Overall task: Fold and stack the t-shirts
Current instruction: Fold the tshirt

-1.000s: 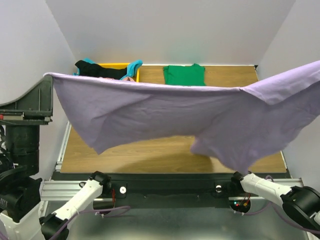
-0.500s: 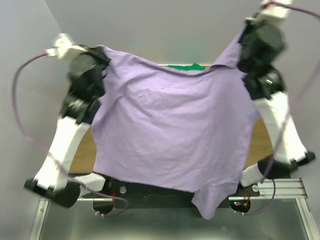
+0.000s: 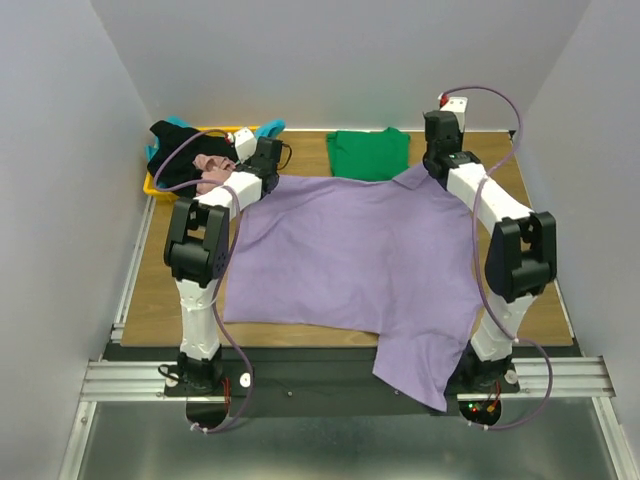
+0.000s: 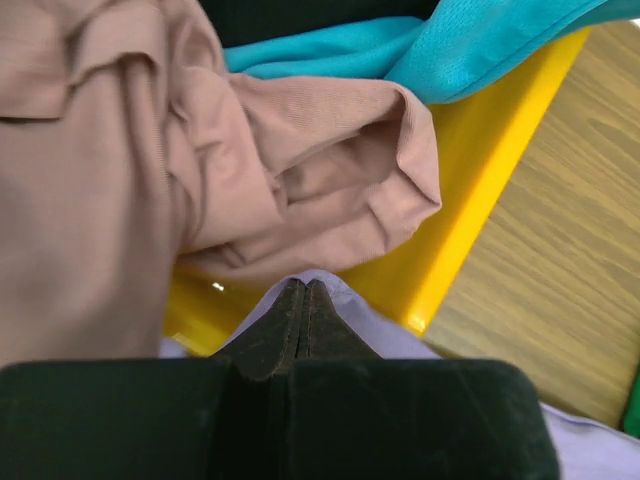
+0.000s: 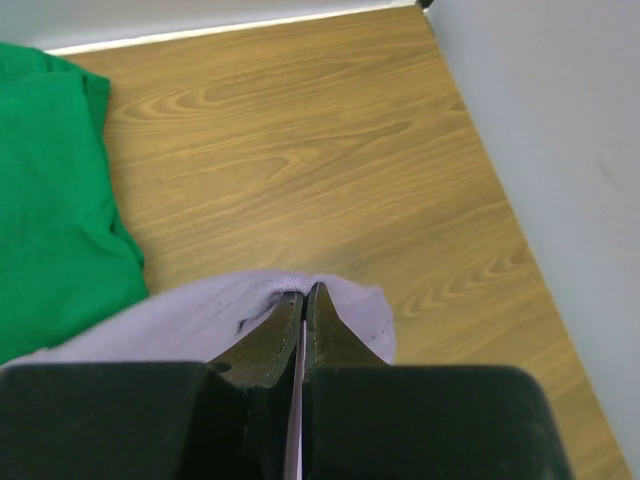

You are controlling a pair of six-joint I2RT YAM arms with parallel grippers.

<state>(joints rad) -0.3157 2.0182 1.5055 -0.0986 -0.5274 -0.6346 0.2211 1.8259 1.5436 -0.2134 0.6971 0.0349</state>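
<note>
The left end effector [image 4: 303, 292] and right end effector [image 5: 303, 296] each pinch a far corner of the purple t-shirt [image 3: 350, 250], spread on the worktop [image 3: 150, 290]. Its overhanging near corner could drag it askew on release.

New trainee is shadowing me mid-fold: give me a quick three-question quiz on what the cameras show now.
1. True or false: the purple t-shirt lies spread on the table, one part hanging over the near edge.
2. Which shirt lies on bare wood beyond it? A) black B) green C) teal
3. Fill in: the left gripper and right gripper are each ____ on a far corner of the purple t-shirt.
Key: 1 true; 2 B, the green t-shirt; 3 shut.
</note>
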